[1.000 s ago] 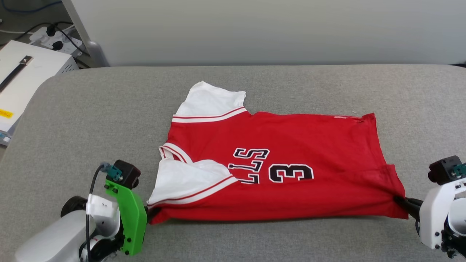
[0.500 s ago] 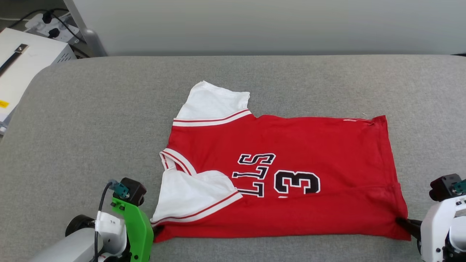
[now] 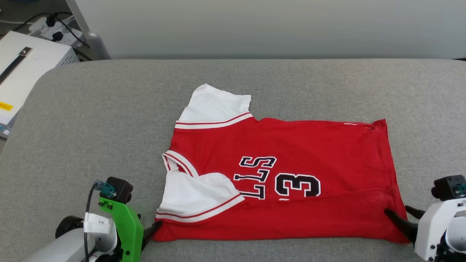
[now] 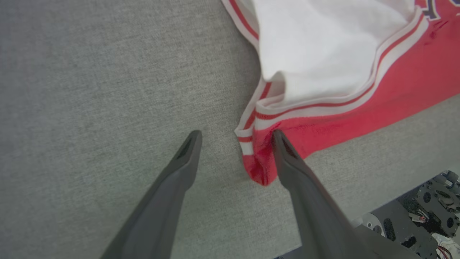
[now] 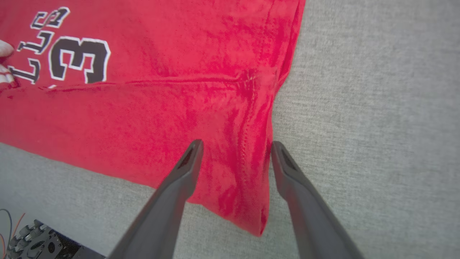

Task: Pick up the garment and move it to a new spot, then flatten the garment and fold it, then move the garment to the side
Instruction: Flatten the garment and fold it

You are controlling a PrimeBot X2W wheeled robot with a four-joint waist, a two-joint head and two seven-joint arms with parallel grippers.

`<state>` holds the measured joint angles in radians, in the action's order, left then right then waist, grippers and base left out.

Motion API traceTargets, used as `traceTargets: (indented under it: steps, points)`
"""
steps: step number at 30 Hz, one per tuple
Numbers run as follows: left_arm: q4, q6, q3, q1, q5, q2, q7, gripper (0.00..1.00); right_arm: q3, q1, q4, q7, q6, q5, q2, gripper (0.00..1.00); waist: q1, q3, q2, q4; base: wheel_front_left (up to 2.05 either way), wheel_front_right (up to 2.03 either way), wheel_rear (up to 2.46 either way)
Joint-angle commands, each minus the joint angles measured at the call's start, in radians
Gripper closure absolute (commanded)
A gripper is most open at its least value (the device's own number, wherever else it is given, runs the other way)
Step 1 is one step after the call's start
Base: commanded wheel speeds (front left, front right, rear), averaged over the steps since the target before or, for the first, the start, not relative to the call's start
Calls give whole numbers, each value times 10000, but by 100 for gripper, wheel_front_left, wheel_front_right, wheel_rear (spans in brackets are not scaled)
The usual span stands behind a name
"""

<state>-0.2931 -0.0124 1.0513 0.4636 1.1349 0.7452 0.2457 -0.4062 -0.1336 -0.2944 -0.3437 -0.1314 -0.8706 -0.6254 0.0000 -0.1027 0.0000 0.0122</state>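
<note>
The garment [image 3: 284, 174], red with white sleeves, lies folded lengthwise on the grey padded table [image 3: 91, 127], collar to the left. One white sleeve lies folded over its front beside the black lettering. My left gripper [image 3: 154, 227] stands open at the near left corner. In the left wrist view that corner of the garment [image 4: 258, 162] rests between the spread fingers of the left gripper [image 4: 236, 133], against the right one. My right gripper [image 3: 398, 210] is open at the near right hem corner. The right wrist view has this gripper [image 5: 237, 143] straddling the hem of the garment [image 5: 161, 90].
A white box [image 3: 22, 69] and a power strip [image 3: 51, 31] with plugs sit off the table's far left corner. A pale wall runs behind the table. The table's near edge lies just below both grippers, with the robot's base [image 4: 424, 201] beneath it.
Both grippers have gone from shut on the garment's near corners to open, and the cloth has settled flat. The head camera shifted slightly.
</note>
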Motion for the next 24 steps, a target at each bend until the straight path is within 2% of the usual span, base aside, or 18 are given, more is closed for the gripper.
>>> traceTargets:
  steps: [1, 5, 8, 12, 15, 18, 21, 24]
  points:
    - [175, 110, -124, -129, -199, 192, -151, 0, 263, 131, 180, 371, 7, 196, -13, 0, 0, 298, 0, 10, 0, 0, 0]
    - [892, 452, -539, 156, -446, 547, -701, 0, 1150, 194, 714, 1534, 7, 792, 190, 0, 0, 436, 0, -13, 0, 0, 0]
    - [1239, 839, -869, 532, -770, 699, -1120, 0, 1863, 96, 1058, 2488, 7, 1468, 676, 0, 0, 405, 0, -96, 0, 0, 0]
    - [1320, 1299, -1284, 1259, -1358, 602, -1785, 0, 2831, -61, 1569, 3694, 7, 2532, 1673, 0, 0, 186, 0, -253, 0, 0, 0]
    - [1201, 1481, -1606, 1958, -1628, 250, -2213, 0, 3314, -113, 2008, 4250, 7, 3205, 2349, 0, 0, -166, 0, -391, 0, 0, 0]
    - [863, 1416, -1711, 2893, -2020, 26, -2232, 0, 3500, -173, 2490, 4624, 7, 3830, 2847, 0, 0, -678, 0, -589, 0, 0, 0]
    - [443, 1235, -1935, 3981, -2172, -251, -2143, 0, 3615, -300, 2793, 4887, 7, 4210, 3051, 0, 0, -1290, 0, -771, 0, 0, 0]
    - [-169, 848, -1962, 5277, -2280, -563, -1558, 0, 3715, -455, 2976, 5068, 7, 4490, 3217, 0, 0, -1973, 0, -964, 0, 0, 0]
